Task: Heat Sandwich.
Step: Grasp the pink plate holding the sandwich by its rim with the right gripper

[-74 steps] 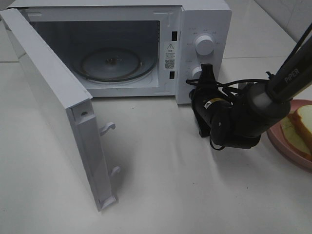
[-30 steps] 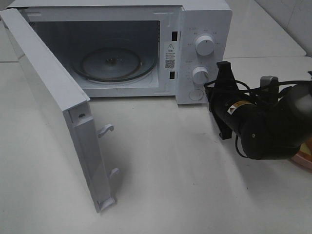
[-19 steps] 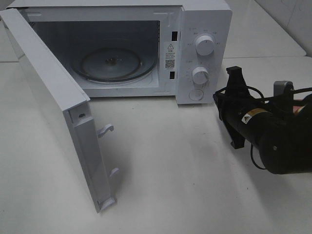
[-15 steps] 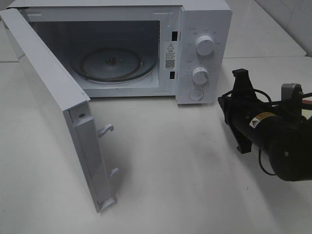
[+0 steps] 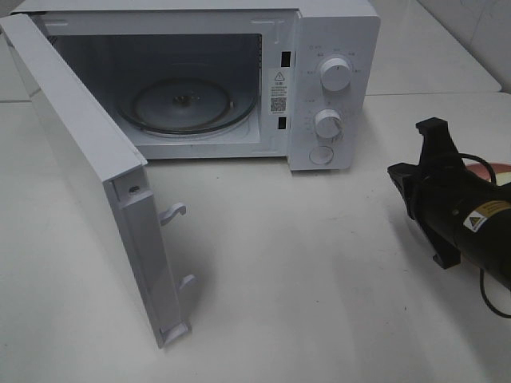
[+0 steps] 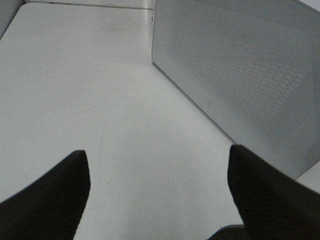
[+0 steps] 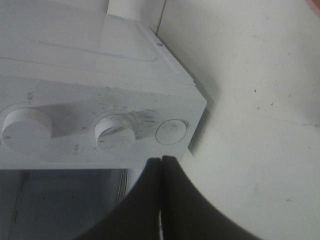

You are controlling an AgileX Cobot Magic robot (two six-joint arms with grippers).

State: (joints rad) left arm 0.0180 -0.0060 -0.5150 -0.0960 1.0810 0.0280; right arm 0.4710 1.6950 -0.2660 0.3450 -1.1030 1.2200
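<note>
Exterior high view: a white microwave oven [image 5: 331,32] stands on the white table [image 5: 319,303]. Its door [image 5: 80,159] is swung wide open at the oven's left side. The glass turntable [image 5: 184,104] shows inside the cavity. On the control panel the upper knob [image 5: 334,74] sits above the lower knob [image 5: 329,123], and a round button [image 5: 321,155] is just under them. The black right arm [image 5: 463,215] is over the table to the right of the oven, clearly apart from it. Behind this arm a thin pink rim peeks out, probably the plate [image 5: 485,167]. The sandwich is hidden in this view, so I cannot tell its exact place.

Left wrist view: the left gripper [image 6: 157,150] is spread wide. Its two dark fingers [image 6: 50,200] stand far apart with only bare table between them, and they hold nothing. Ahead of it is the outer face of the oven door, with the dotted mesh of its window.

Right wrist view: the right gripper [image 7: 161,165] has its fingers pressed together, with nothing between them. It points at the oven's control panel, and the lower knob and the round button are just beyond the tips. The sandwich does not show here either.
</note>
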